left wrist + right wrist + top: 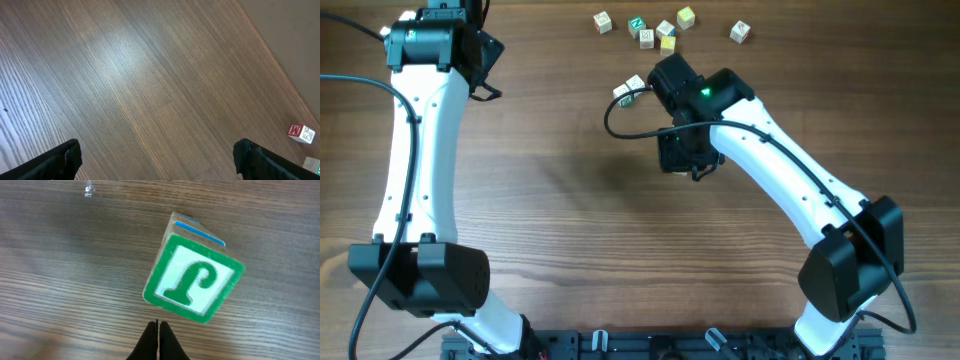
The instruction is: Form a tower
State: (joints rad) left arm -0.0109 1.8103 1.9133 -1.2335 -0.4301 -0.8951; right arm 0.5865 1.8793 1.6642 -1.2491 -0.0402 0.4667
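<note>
The brown wood-grain tabletop (570, 200) fills the view. The left arm stretches toward 11 o'clock, with the left gripper (157, 157) spread wide above the wood. The right arm bends toward 12 o'clock, and the right gripper (158, 332) is pinched closed and empty just short of the tower (192, 277), which appears stacked with a green letter on top. Loose cubes (665, 30) lie beyond it, toward 12 o'clock.

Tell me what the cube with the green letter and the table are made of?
The green-letter cube is probably wood: pale bare edges show around a matte green painted or printed face. The table is wood or wood-look laminate, with brown streaky grain and a slight sheen; I can't tell which.
</note>
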